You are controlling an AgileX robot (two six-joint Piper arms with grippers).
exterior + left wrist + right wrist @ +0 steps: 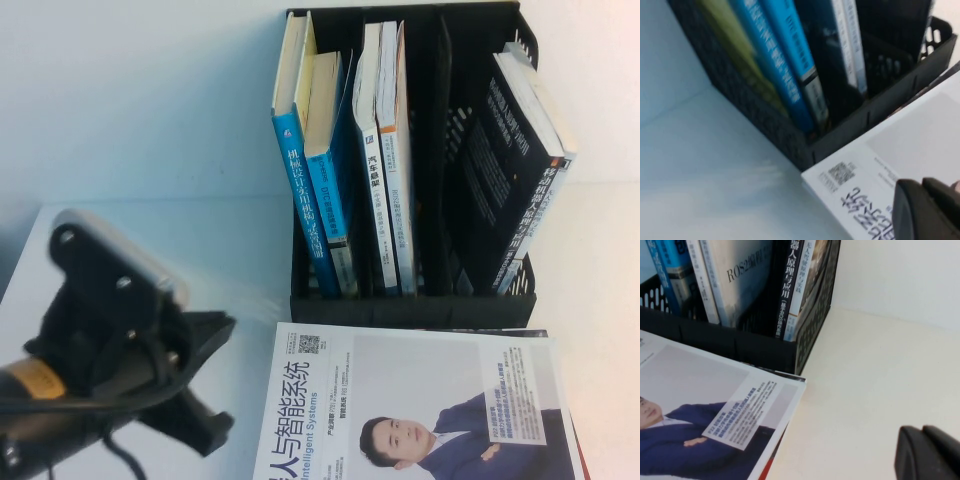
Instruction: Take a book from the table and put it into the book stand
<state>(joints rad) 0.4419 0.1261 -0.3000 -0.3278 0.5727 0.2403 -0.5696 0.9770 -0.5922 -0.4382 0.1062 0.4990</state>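
The black book [505, 190] with white Chinese title leans upright in the rightmost slot of the black book stand [410, 308]. Its spine also shows in the right wrist view [789, 287]. The stand shows in the left wrist view [790, 137] too. My left gripper [215, 432] is shut and empty, at the table's [240, 240] front left. In its own view, the left gripper [922, 210] is over the near left corner of a white-covered book. My right gripper [922, 452] is shut and empty over bare table, right of the stand, and does not show in the high view.
A white-covered book [410, 410] with a suited man's portrait lies flat just in front of the stand, also in the wrist views [880, 165] [700, 405]. Blue-spined books [315, 190] and pale ones [385, 160] fill the stand's left and middle slots. A wall rises behind.
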